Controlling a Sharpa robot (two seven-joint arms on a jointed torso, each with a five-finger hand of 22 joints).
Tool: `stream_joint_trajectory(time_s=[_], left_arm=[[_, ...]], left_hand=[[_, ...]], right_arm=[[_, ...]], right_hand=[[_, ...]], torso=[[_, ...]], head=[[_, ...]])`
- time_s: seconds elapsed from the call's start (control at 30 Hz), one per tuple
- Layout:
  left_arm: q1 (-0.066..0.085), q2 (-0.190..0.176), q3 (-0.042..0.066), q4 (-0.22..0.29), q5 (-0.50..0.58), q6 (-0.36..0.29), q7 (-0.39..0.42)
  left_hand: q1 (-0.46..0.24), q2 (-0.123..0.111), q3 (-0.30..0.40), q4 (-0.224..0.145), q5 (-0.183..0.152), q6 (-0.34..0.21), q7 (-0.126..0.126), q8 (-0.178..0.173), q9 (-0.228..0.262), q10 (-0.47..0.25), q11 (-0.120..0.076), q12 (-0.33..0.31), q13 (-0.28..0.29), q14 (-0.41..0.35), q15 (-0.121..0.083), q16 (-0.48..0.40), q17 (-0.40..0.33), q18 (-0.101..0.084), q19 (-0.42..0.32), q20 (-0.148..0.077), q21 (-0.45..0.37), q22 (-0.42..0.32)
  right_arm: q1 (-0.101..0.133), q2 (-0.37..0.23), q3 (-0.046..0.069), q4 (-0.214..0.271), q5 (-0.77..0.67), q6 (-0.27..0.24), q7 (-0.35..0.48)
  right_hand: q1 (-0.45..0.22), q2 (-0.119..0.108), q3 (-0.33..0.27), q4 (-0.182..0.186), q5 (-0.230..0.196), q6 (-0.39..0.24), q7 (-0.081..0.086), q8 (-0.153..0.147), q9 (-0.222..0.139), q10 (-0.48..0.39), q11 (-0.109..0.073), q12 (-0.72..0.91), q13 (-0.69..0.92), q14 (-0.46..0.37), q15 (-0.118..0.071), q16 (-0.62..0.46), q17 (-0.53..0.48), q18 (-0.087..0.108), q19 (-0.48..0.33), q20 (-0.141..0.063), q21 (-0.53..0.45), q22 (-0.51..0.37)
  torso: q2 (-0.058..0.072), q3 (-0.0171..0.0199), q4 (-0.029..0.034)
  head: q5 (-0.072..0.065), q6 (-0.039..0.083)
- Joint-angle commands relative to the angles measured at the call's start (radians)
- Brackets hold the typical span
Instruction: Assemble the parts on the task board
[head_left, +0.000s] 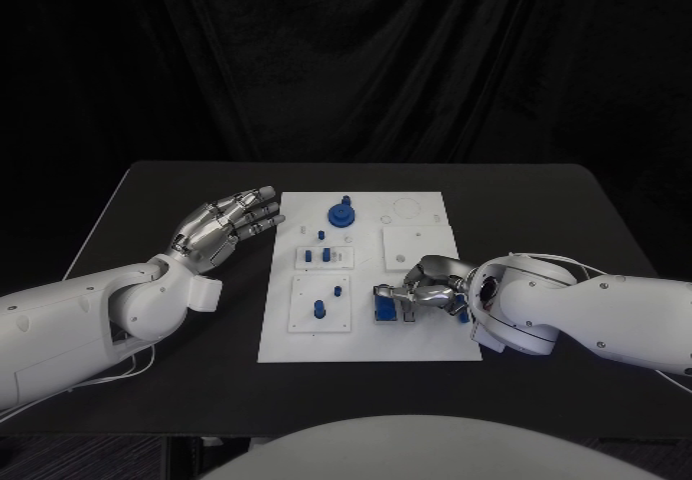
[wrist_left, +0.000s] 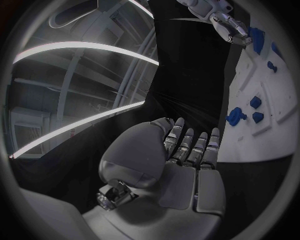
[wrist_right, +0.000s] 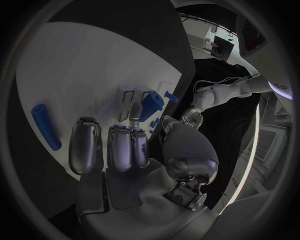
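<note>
The white task board (head_left: 361, 340) lies mid-table. A round blue knob (head_left: 342, 213) and small blue pegs (head_left: 335, 256) stand on its far and middle parts, and further pegs (head_left: 327, 300) stand nearer. My right hand (head_left: 428, 290) hovers over the board's right side. Its fingers are curled, and a finger and the thumb are above a blue block (head_left: 387, 304) that sits on the board (wrist_right: 94, 75). From the right wrist the block (wrist_right: 152, 104) lies just past the fingertips (wrist_right: 134, 111), and a blue bar (wrist_right: 47, 126) lies apart from it. My left hand (head_left: 224, 225) hovers open beside the board's left edge.
The black table (head_left: 173, 200) runs well beyond the board on both sides. In the left wrist view my left hand (wrist_left: 187, 155) is spread flat, with the board (wrist_left: 250, 145), its blue knob (wrist_left: 234, 116) and my right hand (wrist_left: 232, 29) beyond it.
</note>
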Motion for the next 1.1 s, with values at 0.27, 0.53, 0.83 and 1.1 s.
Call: stream_joint_trajectory(time_s=[0.27, 0.53, 0.83, 1.1], left_arm=[[-0.007, -0.003, 0.001, 0.003, 0.004, 0.011, 0.01], [-0.01, -0.006, 0.001, 0.005, 0.004, 0.01, 0.01], [-0.012, -0.016, 0.001, 0.01, 0.004, 0.005, 0.009], [-0.012, -0.024, 0.001, 0.024, 0.004, -0.006, 0.007]], left_hand=[[-0.012, 0.0, 0.005, 0.001, 0.004, 0.001, 0.002, 0.006, 0.001, 0.003, 0.003, 0.004, 0.001, 0.006, 0.002, 0.004, 0.002, -0.018, 0.006, -0.002, 0.002, -0.001], [-0.014, -0.001, 0.009, 0.001, 0.004, 0.002, 0.003, 0.006, 0.001, 0.003, 0.004, 0.005, 0.001, 0.005, 0.002, 0.005, 0.001, -0.018, 0.006, -0.002, 0.002, -0.001], [-0.015, -0.002, 0.011, 0.001, 0.003, 0.006, 0.003, 0.007, 0.002, 0.005, 0.004, 0.009, 0.001, 0.007, 0.002, 0.008, 0.002, -0.018, 0.009, -0.002, 0.003, 0.001], [-0.018, -0.005, 0.013, 0.001, 0.003, 0.011, 0.004, 0.009, 0.003, 0.008, 0.004, 0.011, 0.002, 0.01, 0.003, 0.011, 0.002, -0.018, 0.009, -0.002, 0.003, 0.0]], right_arm=[[0.001, -0.009, 0.0, 0.01, -0.004, -0.049, 0.039], [0.001, -0.036, 0.0, 0.035, -0.01, -0.048, 0.071], [0.003, -0.111, 0.0, 0.086, -0.053, -0.068, 0.051], [0.047, -0.219, -0.001, 0.133, -0.197, -0.012, -0.089]], right_hand=[[-0.021, 0.013, -0.029, 0.002, -0.024, 0.0, 0.008, -0.008, 0.004, 0.105, 0.005, 0.003, 0.263, 0.076, 0.006, -0.003, 0.102, -0.011, 0.038, 0.01, -0.005, 0.194], [0.137, 0.015, -0.042, -0.032, 0.11, 0.001, 0.005, -0.012, 0.019, 0.105, 0.002, 0.003, 0.263, 0.077, 0.004, 0.0, 0.105, -0.012, 0.041, 0.008, 0.002, 0.197], [0.267, 0.0, -0.04, -0.08, 0.216, -0.006, 0.002, -0.014, 0.031, 0.105, 0.0, 0.003, 0.263, 0.076, 0.001, -0.002, 0.099, -0.012, 0.04, 0.005, -0.001, 0.196], [0.301, -0.018, -0.047, -0.075, 0.298, -0.04, 0.02, -0.072, -0.011, 0.105, 0.015, 0.003, 0.263, 0.072, 0.013, -0.012, 0.082, -0.01, 0.035, 0.014, -0.013, 0.192]], torso=[[0.0, 0.0012, -0.0025], [0.0, 0.0013, -0.0017], [-0.001, 0.0009, -0.0013], [-0.001, 0.0006, -0.0015]], head=[[0.004, 0.0], [0.005, 0.0], [0.005, 0.0], [-0.002, 0.0]])
